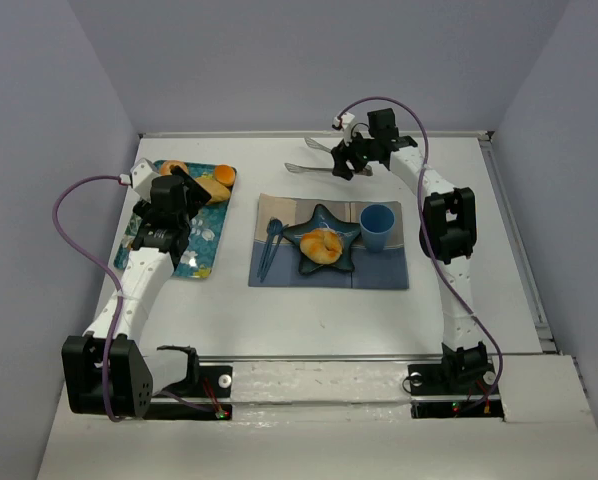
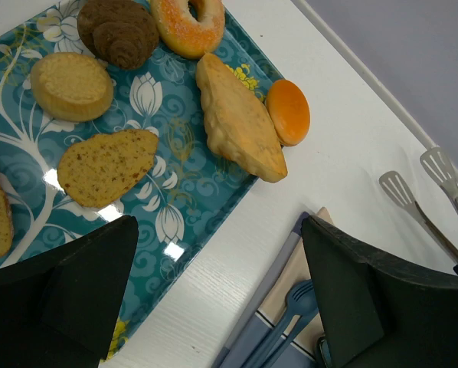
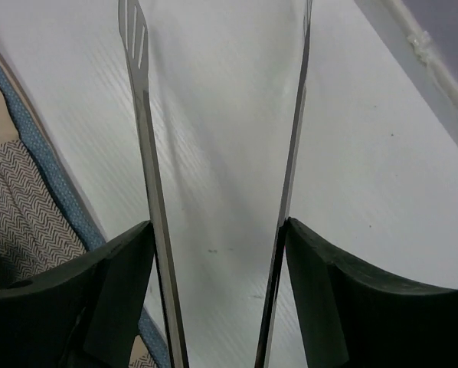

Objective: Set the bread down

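Observation:
The bread, a small golden bun with a lumpy orange-brown crust, lies on the dark star-shaped plate on the placemat. My left gripper is open and empty, above the right edge of the teal tray, well to the left of the bread. My right gripper is at the back of the table, open around metal tongs, one finger against the outside of each spread arm. The tongs hold nothing.
The tray holds a doughnut, a long golden pastry, a small orange bun, a brown pastry, a round biscuit and a toast slice. A blue cup and blue cutlery flank the plate.

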Robot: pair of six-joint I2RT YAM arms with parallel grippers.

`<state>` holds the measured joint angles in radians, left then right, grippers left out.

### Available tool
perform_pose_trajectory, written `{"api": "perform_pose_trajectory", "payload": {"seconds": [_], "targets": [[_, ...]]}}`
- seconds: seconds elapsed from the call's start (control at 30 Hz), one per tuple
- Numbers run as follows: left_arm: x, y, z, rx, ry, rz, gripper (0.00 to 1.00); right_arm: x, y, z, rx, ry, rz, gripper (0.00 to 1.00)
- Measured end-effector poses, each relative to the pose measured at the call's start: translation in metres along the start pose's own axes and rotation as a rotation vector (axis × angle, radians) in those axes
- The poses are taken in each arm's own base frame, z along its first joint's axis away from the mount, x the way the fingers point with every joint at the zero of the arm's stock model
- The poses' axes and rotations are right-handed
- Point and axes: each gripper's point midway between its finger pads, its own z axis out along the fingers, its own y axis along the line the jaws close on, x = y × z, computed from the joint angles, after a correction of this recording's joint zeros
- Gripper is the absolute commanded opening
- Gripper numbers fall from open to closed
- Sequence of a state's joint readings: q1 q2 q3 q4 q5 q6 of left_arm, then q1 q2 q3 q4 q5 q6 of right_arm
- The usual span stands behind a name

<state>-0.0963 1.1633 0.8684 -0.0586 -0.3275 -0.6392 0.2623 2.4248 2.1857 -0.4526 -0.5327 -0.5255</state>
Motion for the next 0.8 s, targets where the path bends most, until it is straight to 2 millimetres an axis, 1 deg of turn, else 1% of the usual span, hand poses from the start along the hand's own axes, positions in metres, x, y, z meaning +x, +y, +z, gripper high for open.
{"api": "perform_pose_trajectory", "payload": {"seconds": [0.07,0.17,0.2,0.3,0.33,0.4,0.5,0.53,0.57,0.6,0.63,0.67,0.73,0.77,0.8], "targets": [[0.000,0.000,0.001,-0.001,-0.001,0.002,0.99,0.005,0.005,0.002,-0.023,0.008,0.016,0.80],[0.001,0.000,0.003,-0.006,0.000,0.006,0.99,0.004,0.004,0.002,-0.020,0.004,0.029,0.84],[0.000,0.000,0.004,-0.008,0.001,0.008,0.99,0.004,0.004,0.002,-0.018,0.003,0.034,0.92],[-0.001,-0.002,0.005,-0.009,0.002,0.009,0.99,0.005,0.002,0.001,0.001,0.015,0.053,1.00],[-0.001,-0.002,0.005,-0.008,0.002,0.009,0.99,0.005,0.001,0.000,0.010,0.018,0.059,1.00],[-0.002,-0.003,0.004,-0.007,0.003,0.009,0.99,-0.001,-0.002,-0.006,0.030,0.015,0.064,1.00],[-0.004,-0.004,0.002,-0.004,0.007,0.007,0.99,-0.022,-0.006,-0.024,0.076,-0.008,0.080,1.00],[-0.005,-0.005,0.000,-0.001,0.007,0.005,0.99,-0.034,-0.006,-0.038,0.101,-0.022,0.092,1.00],[-0.005,-0.005,-0.003,0.002,0.009,0.003,0.99,-0.042,-0.008,-0.050,0.137,-0.029,0.113,1.00],[-0.006,-0.005,-0.005,0.006,0.007,-0.001,0.99,-0.061,-0.007,-0.075,0.188,-0.058,0.138,1.00],[-0.010,-0.007,-0.010,0.017,0.002,-0.009,0.99,-0.074,-0.006,-0.094,0.230,-0.086,0.160,1.00],[-0.012,-0.008,-0.014,0.026,-0.005,-0.016,0.99,-0.084,-0.005,-0.119,0.295,-0.123,0.188,1.00],[-0.019,-0.011,-0.022,0.049,-0.019,-0.031,0.99,-0.101,0.007,-0.173,0.404,-0.204,0.267,1.00],[-0.023,-0.013,-0.027,0.061,-0.028,-0.040,0.99,-0.105,0.011,-0.191,0.442,-0.232,0.291,1.00],[-0.026,-0.014,-0.031,0.072,-0.037,-0.048,0.99,-0.111,0.019,-0.223,0.507,-0.307,0.337,1.00]]}}
